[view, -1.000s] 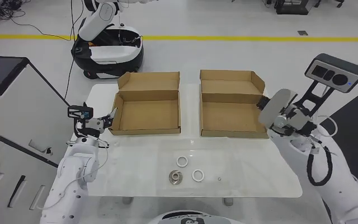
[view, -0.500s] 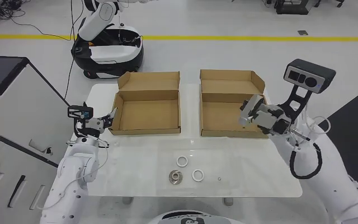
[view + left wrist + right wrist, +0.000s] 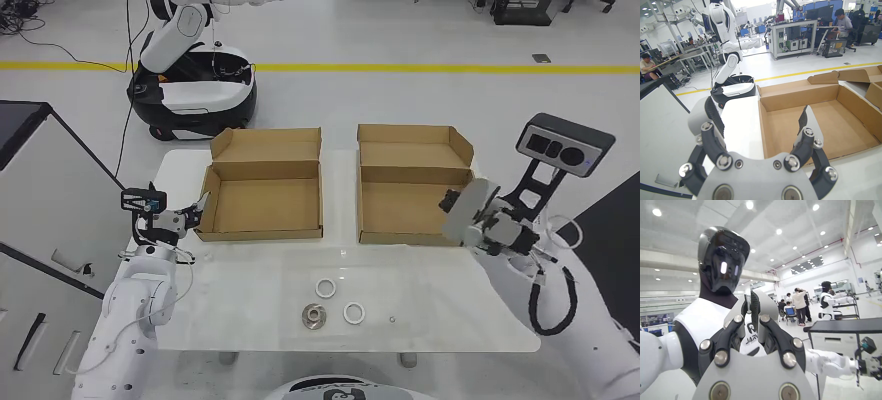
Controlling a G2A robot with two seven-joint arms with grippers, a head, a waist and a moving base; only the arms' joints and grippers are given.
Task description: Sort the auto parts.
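Right tool (image 3: 750,298) pinching threaded part (image 3: 748,304) | near right cardboard box (image 3: 400,210) | delivery step, likely | next: lower, release | left tool (image 3: 757,106) wide, empty

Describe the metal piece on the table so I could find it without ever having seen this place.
Find the white table with two open cardboard boxes side by side. On the bare strip nearer the robot, opposite the gap between them, lie three small round parts close together. The metal piece is the only grey, shiny one; its two neighbours are plain white rings.
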